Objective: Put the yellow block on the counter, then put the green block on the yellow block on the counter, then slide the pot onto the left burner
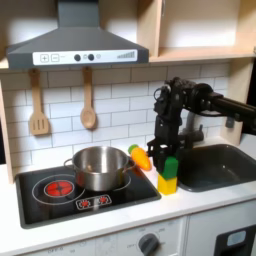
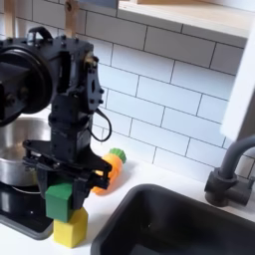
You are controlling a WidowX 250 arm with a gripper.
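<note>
Yellow block (image 2: 69, 232) on counter (image 2: 110, 204); green block (image 2: 60, 200) stacked atop, clamped by tool (image 2: 62, 179).

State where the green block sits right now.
The green block sits stacked on the yellow block on the counter, between the cooktop and the sink in both exterior views, below the gripper.

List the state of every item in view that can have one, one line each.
green block: stacked on the yellow block, between the jaws.
yellow block: flat on the counter, under the green block.
gripper: jaws around the green block; grip or release unclear.
pot: upright, lidless, on the cooktop's right side in the first exterior view.
left burner: uncovered.
carrot toy: lying beside the pot.
</note>
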